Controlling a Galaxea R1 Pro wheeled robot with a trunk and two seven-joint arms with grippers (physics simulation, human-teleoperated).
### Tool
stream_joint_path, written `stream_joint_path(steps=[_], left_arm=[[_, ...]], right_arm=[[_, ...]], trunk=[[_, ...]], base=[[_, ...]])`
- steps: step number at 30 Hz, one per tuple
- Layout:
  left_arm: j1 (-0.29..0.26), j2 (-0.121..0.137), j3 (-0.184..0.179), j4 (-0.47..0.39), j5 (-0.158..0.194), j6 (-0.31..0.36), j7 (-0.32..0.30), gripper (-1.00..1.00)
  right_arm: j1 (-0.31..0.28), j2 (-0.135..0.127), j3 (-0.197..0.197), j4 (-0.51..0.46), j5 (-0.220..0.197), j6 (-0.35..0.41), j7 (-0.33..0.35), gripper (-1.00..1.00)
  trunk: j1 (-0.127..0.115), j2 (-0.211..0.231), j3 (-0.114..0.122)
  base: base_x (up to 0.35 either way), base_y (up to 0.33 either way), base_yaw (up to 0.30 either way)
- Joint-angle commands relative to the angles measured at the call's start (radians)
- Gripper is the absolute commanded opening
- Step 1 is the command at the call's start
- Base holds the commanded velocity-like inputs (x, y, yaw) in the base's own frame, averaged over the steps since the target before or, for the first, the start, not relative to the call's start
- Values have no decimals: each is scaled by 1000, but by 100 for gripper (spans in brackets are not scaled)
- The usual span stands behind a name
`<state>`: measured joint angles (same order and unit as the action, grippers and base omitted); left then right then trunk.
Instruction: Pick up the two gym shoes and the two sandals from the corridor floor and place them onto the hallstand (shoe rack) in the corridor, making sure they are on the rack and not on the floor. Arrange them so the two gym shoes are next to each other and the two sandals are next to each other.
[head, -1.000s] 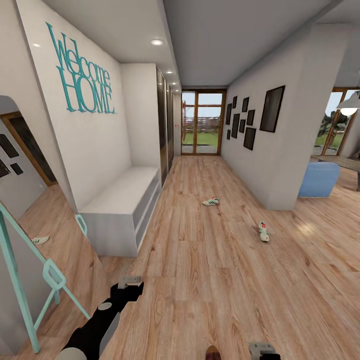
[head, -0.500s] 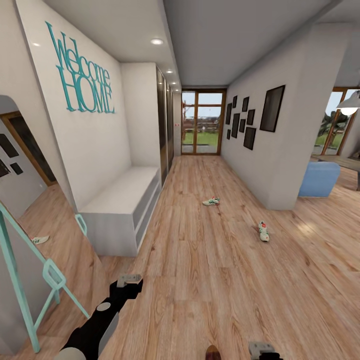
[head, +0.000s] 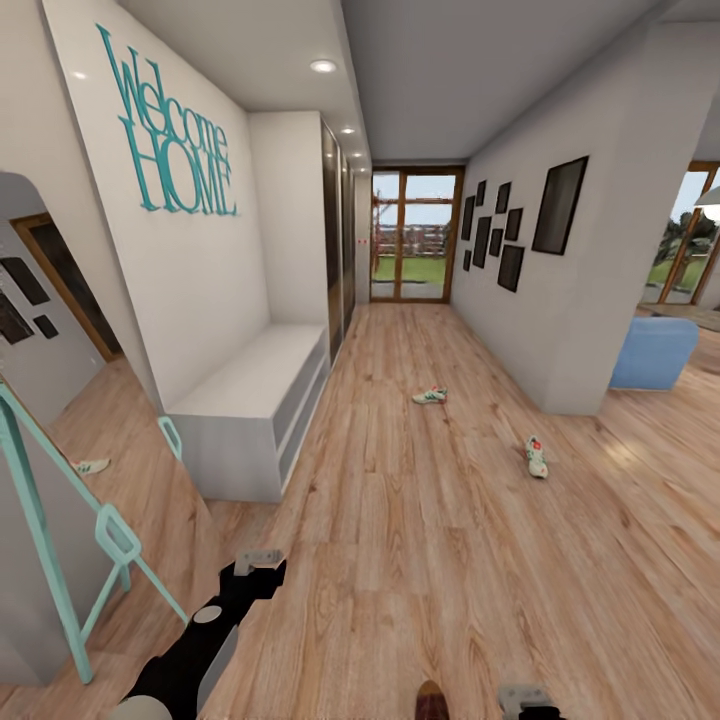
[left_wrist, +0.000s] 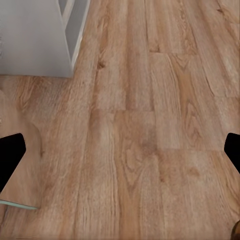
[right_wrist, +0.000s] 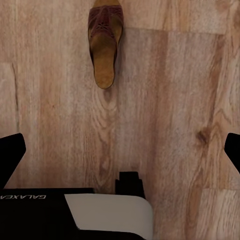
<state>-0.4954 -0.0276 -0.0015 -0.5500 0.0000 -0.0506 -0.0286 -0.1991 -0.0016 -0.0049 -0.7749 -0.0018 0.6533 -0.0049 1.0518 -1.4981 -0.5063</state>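
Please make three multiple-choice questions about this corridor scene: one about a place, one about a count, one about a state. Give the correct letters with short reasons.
1. Where does the sandal lie?
A. on the grey bench
B. on the wood floor
C. in a gripper

2. How many gym shoes lie on the floor down the corridor ahead?
A. one
B. two
C. four

3. How do the jaws of the right gripper stand?
A. shut on a sandal
B. shut on a sneaker
C. open, holding nothing

Answers: 1 B, bare wood floor surrounds it. 2 B, one gym shoe and another lie apart. 3 C, the right wrist view shows floor between them.
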Motion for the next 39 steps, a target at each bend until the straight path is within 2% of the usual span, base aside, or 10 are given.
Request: stream_joint_path(steps=[1,5,8,12,13,16,20,27,32,39], left_arm=[[-1,0,0,1,0,-3,-2,100],[-1,0,-1,2,0,-3,-2,100],[-1,-1,-1,2,0,-3,-2,100],[-1,-1,-1,2,0,-3,-2,100],[-1,-1,-1,2,0,-3,-2,100],[-1,-2,-2,3,0,-3,-2,100],[-1,-3,-3,4,0,-4,-2,100],[-1,-4,-3,4,0,-5,-2,100],[-1,-4,-4,5,0,-5,-2,100],[-1,-5,-5,5,0,-5,-2,100]], right_arm=[[0,0,0,-1,0,5,-1,100],[0,0,-2,0,1,-5,-1,100],[0,0,-1,0,2,-66,-1,100],[0,0,1,2,3,-184,-1,100],[0,0,2,5,3,-254,-1,100],[0,0,3,14,2,-372,-1,100],[0,0,3,21,2,-457,-1,100],[0,0,0,38,2,-476,-1,100],[0,-1,-2,125,0,-481,-1,100],[0,-1,-3,164,-3,-483,-1,100]], trunk=[[4,-8,-6],[19,-36,-25],[31,-57,-39],[46,-85,-58],[50,-92,-63],[61,-113,-78],[77,-141,-97],[104,-190,-130],[123,-225,-154],[150,-274,-187]], base=[[0,0,102],[0,0,108],[0,0,113],[0,0,115],[0,0,116],[0,0,116],[0,0,116],[0,0,117],[0,0,118],[0,0,119]])
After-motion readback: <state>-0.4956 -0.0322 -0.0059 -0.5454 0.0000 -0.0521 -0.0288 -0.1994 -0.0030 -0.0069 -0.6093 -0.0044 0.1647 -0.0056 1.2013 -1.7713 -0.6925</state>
